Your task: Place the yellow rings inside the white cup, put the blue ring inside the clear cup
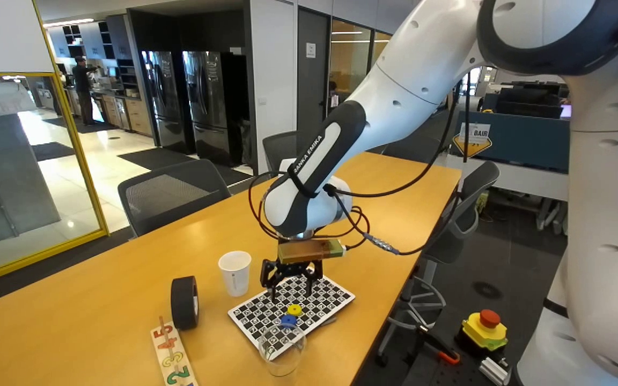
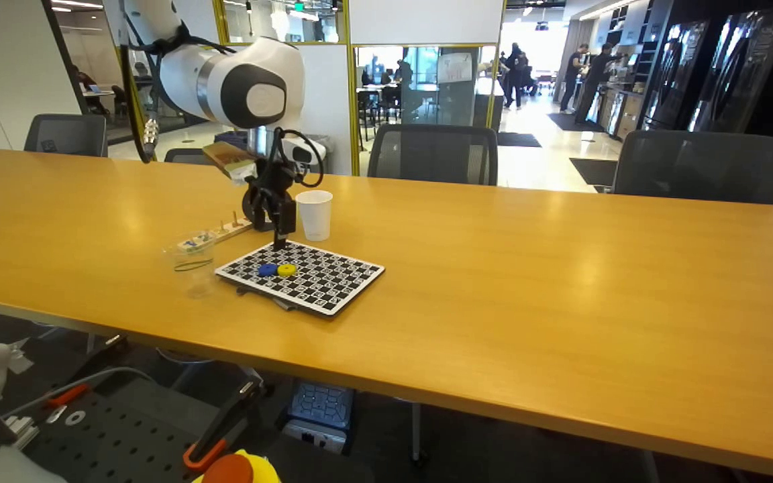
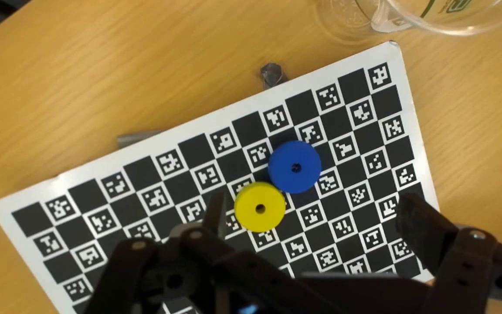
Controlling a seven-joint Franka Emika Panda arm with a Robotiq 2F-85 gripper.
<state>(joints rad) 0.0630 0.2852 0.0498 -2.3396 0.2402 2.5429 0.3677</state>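
One yellow ring [image 1: 294,310] lies flat on a checkered board, touching or nearly touching the blue ring [image 1: 288,320]; both also show in an exterior view, yellow [image 2: 286,270] and blue [image 2: 268,270]. In the wrist view the yellow ring [image 3: 259,207] is beside my left-hand finger, with the blue ring [image 3: 295,167] beyond it. No other yellow ring shows. My gripper [image 1: 291,294] is open and empty above the board; its fingers are wide apart in the wrist view [image 3: 314,209]. The white cup [image 1: 235,274] stands upright behind the board. The clear cup [image 1: 282,351] stands at a board corner.
The checkered board [image 2: 333,288] lies on the wooden table, with grey metal parts [image 3: 273,74] sticking out under its edge. A black cylinder [image 1: 184,303] and a wooden number strip [image 1: 172,356] with pegs are beside the cups. Chairs [image 2: 433,154] line the table's edge.
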